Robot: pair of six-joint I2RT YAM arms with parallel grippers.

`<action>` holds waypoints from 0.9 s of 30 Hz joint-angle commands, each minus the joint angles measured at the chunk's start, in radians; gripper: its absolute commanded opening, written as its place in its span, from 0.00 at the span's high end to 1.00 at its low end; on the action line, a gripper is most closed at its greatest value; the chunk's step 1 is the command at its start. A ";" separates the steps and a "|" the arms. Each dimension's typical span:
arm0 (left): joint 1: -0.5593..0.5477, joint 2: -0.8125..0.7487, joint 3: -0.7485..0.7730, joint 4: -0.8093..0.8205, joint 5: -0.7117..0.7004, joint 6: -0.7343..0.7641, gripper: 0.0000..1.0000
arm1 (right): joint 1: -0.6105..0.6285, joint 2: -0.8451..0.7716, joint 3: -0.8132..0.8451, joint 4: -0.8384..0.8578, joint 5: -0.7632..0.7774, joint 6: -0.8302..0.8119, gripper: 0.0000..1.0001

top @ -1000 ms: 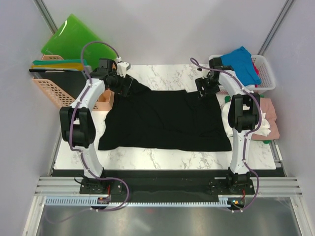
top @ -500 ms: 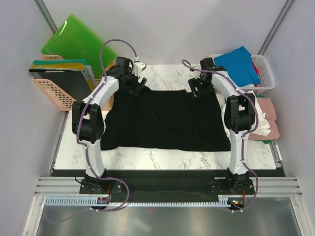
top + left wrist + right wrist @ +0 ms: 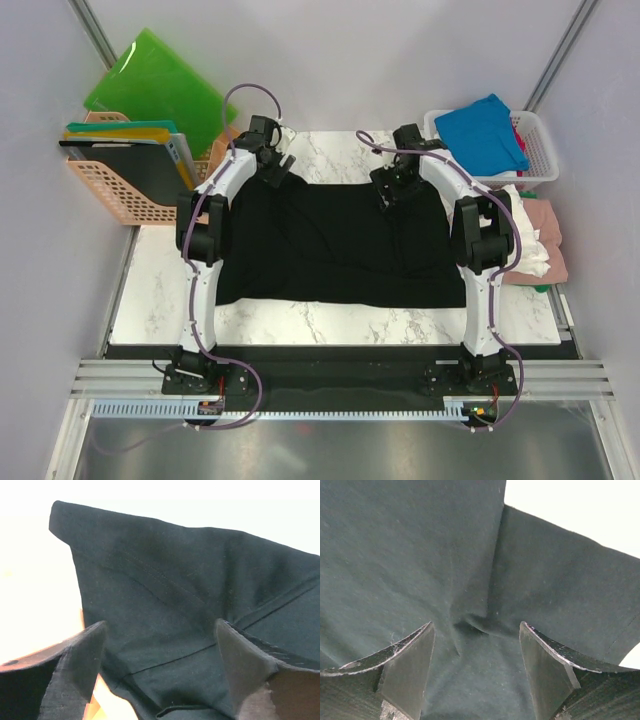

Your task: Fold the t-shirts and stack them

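A large black t-shirt (image 3: 330, 240) lies spread flat across the marble table (image 3: 160, 300). My left gripper (image 3: 272, 166) hovers open over its far left corner. In the left wrist view a black sleeve (image 3: 175, 580) with a stitched seam fills the space between the open fingers (image 3: 85, 655), and nothing is gripped. My right gripper (image 3: 392, 188) stands open over the far right part of the shirt. There, wrinkled black cloth (image 3: 420, 555) lies under the gripper (image 3: 477, 652). A bright blue t-shirt (image 3: 485, 130) rests on the white basket. Pink (image 3: 548, 225) and white (image 3: 530, 258) shirts lie at the table's right edge.
A white basket (image 3: 543, 150) stands at the back right. An orange basket (image 3: 105, 185) with flat boards sits at the back left, and bright green plastic boards (image 3: 150, 85) lean behind it. Bare marble shows along the table's front and left edges.
Both grippers have moved inward along the shirt's far edge, the left one rightward and the right one leftward. The shirt's left side is now partly hidden by my left arm.
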 commanded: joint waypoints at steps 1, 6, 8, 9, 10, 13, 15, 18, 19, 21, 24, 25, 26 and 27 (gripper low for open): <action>0.001 0.018 0.081 -0.013 -0.050 -0.033 0.12 | -0.003 -0.055 -0.017 0.006 -0.004 -0.018 0.24; 0.000 0.045 0.125 -0.025 -0.026 -0.037 0.16 | -0.003 -0.044 -0.043 0.003 0.004 -0.030 0.24; 0.001 0.040 0.128 -0.041 0.007 -0.057 0.17 | -0.003 -0.041 -0.055 0.005 0.010 -0.038 0.24; 0.001 0.037 0.124 -0.045 0.036 -0.064 0.19 | -0.003 -0.038 -0.058 0.003 0.015 -0.040 0.24; 0.000 0.038 0.121 -0.050 0.053 -0.068 0.22 | -0.003 -0.037 -0.064 0.003 0.016 -0.041 0.24; 0.000 0.043 0.119 -0.087 0.114 -0.091 0.19 | -0.004 -0.031 -0.071 0.005 0.019 -0.044 0.24; 0.000 0.045 0.114 -0.116 0.149 -0.103 0.16 | -0.004 -0.029 -0.071 0.003 0.019 -0.046 0.24; 0.000 0.035 0.081 -0.120 0.175 -0.114 0.16 | -0.003 -0.031 -0.077 0.005 0.015 -0.047 0.24; 0.000 0.035 0.073 -0.122 0.177 -0.113 0.16 | -0.003 -0.032 -0.080 0.003 0.013 -0.049 0.24; 0.001 0.034 0.070 -0.123 0.189 -0.113 0.17 | -0.001 -0.031 -0.083 0.005 0.012 -0.049 0.25; -0.002 0.031 0.070 -0.126 0.201 -0.119 0.22 | -0.004 -0.037 -0.094 0.006 0.010 -0.052 0.25; 0.000 0.026 0.067 -0.128 0.203 -0.119 0.22 | -0.001 -0.038 -0.101 0.006 0.009 -0.052 0.25; -0.002 0.026 0.062 -0.130 0.203 -0.119 0.22 | -0.003 -0.041 -0.109 0.008 0.006 -0.056 0.26; -0.002 0.025 0.061 -0.133 0.203 -0.119 0.21 | -0.004 -0.049 -0.117 0.013 0.005 -0.058 0.26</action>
